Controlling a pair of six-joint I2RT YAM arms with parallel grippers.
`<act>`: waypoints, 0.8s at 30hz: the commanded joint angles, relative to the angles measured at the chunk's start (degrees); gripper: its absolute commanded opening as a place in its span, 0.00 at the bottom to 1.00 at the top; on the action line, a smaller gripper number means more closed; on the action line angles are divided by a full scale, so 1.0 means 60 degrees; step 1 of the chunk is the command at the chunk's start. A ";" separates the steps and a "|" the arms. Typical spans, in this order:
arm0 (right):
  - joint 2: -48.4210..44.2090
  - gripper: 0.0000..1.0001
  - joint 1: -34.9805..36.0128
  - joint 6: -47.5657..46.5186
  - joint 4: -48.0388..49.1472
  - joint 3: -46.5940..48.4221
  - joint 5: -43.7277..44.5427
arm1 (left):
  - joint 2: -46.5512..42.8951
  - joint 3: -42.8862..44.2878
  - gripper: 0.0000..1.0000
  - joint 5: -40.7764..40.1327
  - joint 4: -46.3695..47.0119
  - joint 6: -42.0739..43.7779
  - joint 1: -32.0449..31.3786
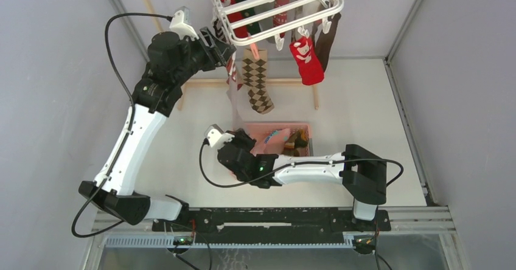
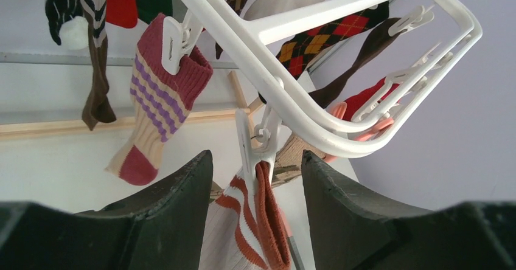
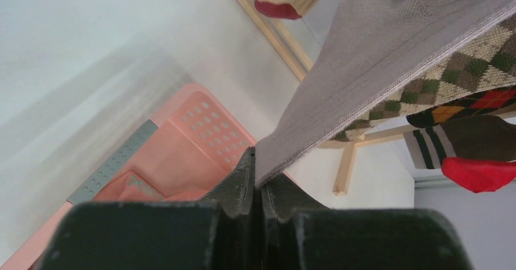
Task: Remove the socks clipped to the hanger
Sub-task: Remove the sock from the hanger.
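The white hanger (image 1: 274,5) hangs at the back with several socks clipped on. My left gripper (image 1: 226,54) is open under its near-left corner. In the left wrist view its fingers (image 2: 176,203) stand either side of a white clip (image 2: 251,145), apart from it. The clip grips the orange-and-white striped cuff of a long pale sock (image 2: 261,221). This pale sock (image 1: 233,96) runs taut down to my right gripper (image 1: 236,141), which is shut on its lower end (image 3: 365,69) over the pink basket.
The pink basket (image 1: 306,130) on the table holds a few loose socks (image 1: 286,139). A brown argyle sock (image 1: 257,81) and a red sock (image 1: 307,60) hang nearby. A purple-striped sock (image 2: 158,100) hangs left of the clip. The wooden pole rack (image 1: 286,83) stands behind.
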 commanded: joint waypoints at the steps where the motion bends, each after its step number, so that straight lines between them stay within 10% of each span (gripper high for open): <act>1: 0.0006 0.08 -0.0067 0.0096 -0.0015 0.0400 -0.0120 | 0.0236 0.0720 0.60 -0.0287 -0.0123 0.0308 -0.0172; 24: -0.0060 0.07 -0.0285 0.0522 -0.0322 0.0385 -0.0483 | 0.0690 0.0644 0.57 -0.1400 0.0628 0.0364 -0.0607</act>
